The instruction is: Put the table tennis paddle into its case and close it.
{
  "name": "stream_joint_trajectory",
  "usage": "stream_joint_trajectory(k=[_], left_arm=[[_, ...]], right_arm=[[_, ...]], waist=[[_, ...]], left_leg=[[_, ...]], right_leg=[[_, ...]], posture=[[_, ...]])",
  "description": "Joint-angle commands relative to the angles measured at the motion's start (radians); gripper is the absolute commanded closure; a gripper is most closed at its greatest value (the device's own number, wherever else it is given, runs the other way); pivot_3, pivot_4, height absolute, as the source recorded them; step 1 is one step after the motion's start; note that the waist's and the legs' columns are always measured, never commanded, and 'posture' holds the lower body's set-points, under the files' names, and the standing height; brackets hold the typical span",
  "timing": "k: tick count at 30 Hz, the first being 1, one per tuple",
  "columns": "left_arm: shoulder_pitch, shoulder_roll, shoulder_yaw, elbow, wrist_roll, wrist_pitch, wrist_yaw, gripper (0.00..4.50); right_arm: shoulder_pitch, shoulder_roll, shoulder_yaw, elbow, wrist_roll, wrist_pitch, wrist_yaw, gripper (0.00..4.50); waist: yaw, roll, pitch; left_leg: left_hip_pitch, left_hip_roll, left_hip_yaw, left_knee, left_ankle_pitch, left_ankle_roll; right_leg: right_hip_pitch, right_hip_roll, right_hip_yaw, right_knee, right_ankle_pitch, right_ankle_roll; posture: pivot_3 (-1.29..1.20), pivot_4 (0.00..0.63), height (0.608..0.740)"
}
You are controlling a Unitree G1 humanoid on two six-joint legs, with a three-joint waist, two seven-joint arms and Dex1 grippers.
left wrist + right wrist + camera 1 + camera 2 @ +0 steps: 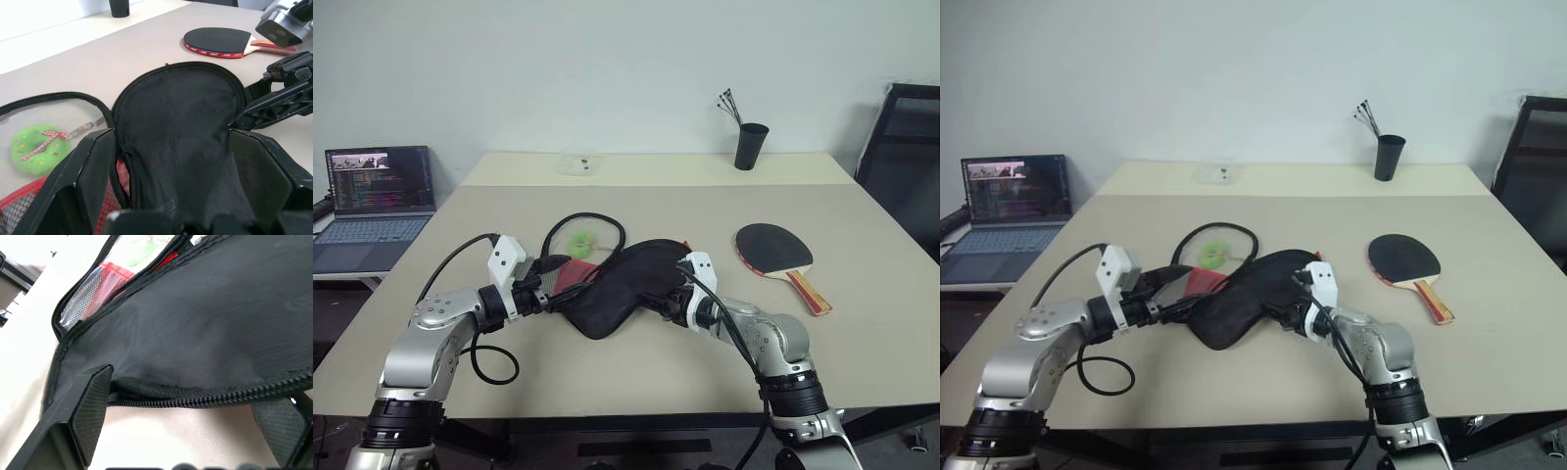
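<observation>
The case lies unzipped in the middle of the table, its black flap on top and a red mesh panel showing underneath. A green ring-shaped tag lies beside its zip. My left gripper is open at the case's narrow left end, with nothing between its fingers. From the right, my right gripper stands open over the flap's zip edge. The table tennis paddle lies flat to the right of the case, handle toward the table's front right, with no gripper touching it.
A black cup with pens stands at the back right. A small clear box sits at the back centre. An open laptop is on a side table to the left. A black chair stands at the far right.
</observation>
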Motion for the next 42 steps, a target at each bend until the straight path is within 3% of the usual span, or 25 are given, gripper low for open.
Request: stream_joint_trajectory(k=[1,10,15,21,26,32,42], left_arm=[[-0.014,-0.006,0.006,-0.019,0.006,-0.029,0.005,0.45],[-0.008,-0.03,-0.01,-0.043,0.015,-0.043,0.013,0.45],[-0.006,-0.046,-0.021,-0.066,0.008,-0.045,0.02,0.45],[-0.017,-0.063,-0.039,-0.071,0.015,-0.055,0.016,0.45],[-0.019,-0.071,-0.055,-0.071,0.019,-0.063,0.016,0.45],[-0.016,-0.075,-0.064,-0.068,0.024,-0.075,0.013,0.45],[-0.011,-0.072,-0.063,-0.059,0.03,-0.09,0.005,0.45]], right_arm=[[-0.03,0.019,-0.062,-0.016,0.024,0.014,-0.033,1.33],[-0.13,-0.06,-0.198,0.091,0.059,0.092,-0.021,4.48],[-0.204,-0.158,-0.225,0.183,0.08,0.159,0.039,4.48],[-0.271,-0.349,-0.068,0.315,0.01,0.125,0.239,4.48],[-0.347,-0.426,0.05,0.472,-0.085,0.012,0.377,4.48],[-0.491,-0.42,0.123,0.724,-0.204,-0.172,0.493,4.48],[-0.635,-0.384,0.113,1.039,-0.337,-0.396,0.541,4.48]], waist=[[0.0,0.0,0.0],[0.0,0.0,0.0],[0.001,0.0,0.0],[0.0,0.0,0.0],[-0.001,0.0,0.0],[-0.002,0.0,0.0],[-0.002,0.0,0.0]], left_leg=[[0.0,0.0,0.0,0.0,0.0,0.0],[0.0,0.0,0.001,0.0,0.0,0.0],[0.0,-0.001,0.001,0.0,0.0,0.0],[0.0,-0.001,0.003,0.0,0.0,0.0],[0.0,-0.001,0.004,0.0,0.0,0.0],[0.0,-0.001,0.009,0.0,0.0,0.0],[0.0,-0.001,0.018,0.0,0.0,0.0]], right_leg=[[0.0,0.0,0.0,0.0,0.0,0.0],[0.0,0.0,0.0,0.0,0.0,-0.001],[0.0,0.0,0.001,0.0,0.001,-0.001],[0.0,0.0,0.002,-0.001,0.0,-0.001],[-0.001,0.001,0.003,0.0,0.0,-0.001],[-0.003,0.001,0.007,0.0,0.001,0.0],[-0.005,0.0,0.011,0.0,0.004,-0.004]], posture=[[0.0,0.15,0.74],[0.0,0.15,0.74],[0.0,0.15,0.74],[0.0,0.15,0.74],[0.0,0.15,0.74],[0.0,0.15,0.74],[0.0,0.15,0.74]])
